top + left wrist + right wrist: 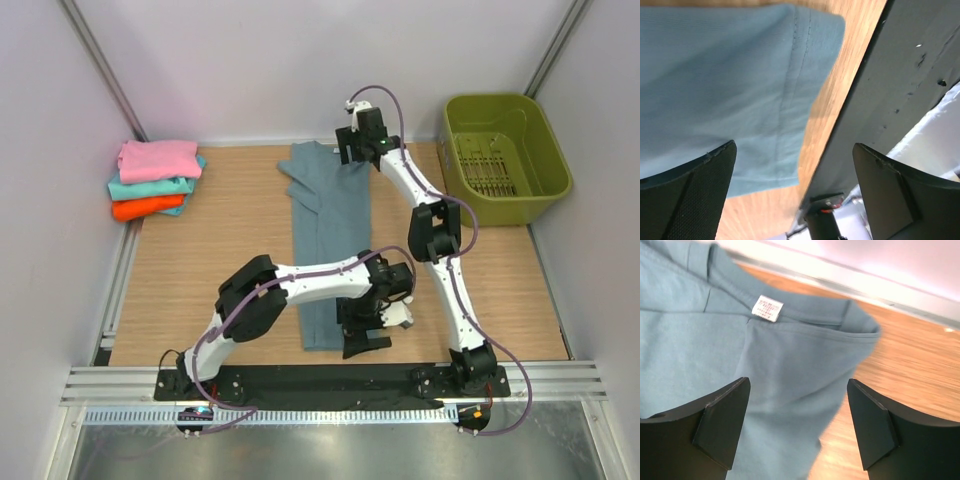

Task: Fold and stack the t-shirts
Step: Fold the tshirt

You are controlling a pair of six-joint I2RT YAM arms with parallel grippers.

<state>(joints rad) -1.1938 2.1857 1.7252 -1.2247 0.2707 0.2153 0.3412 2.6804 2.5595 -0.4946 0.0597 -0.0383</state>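
Observation:
A slate blue-grey t-shirt (pixel 330 235) lies folded lengthwise as a long strip down the middle of the table. My left gripper (pixel 368 335) is open above its near hem corner (pixel 790 165), holding nothing. My right gripper (pixel 358 150) is open above the far collar end, where the white neck label (pixel 767 307) shows; the cloth (pixel 765 370) lies below the jaws, not pinched. A stack of folded shirts sits at the far left: pink (pixel 158 159) on top, teal (pixel 150 187), orange (pixel 145 207) at the bottom.
An olive-green plastic basket (pixel 548 165) stands at the far right corner, nothing showing inside it. The black base rail (pixel 880 85) runs along the near table edge close to my left gripper. White walls enclose the table on three sides.

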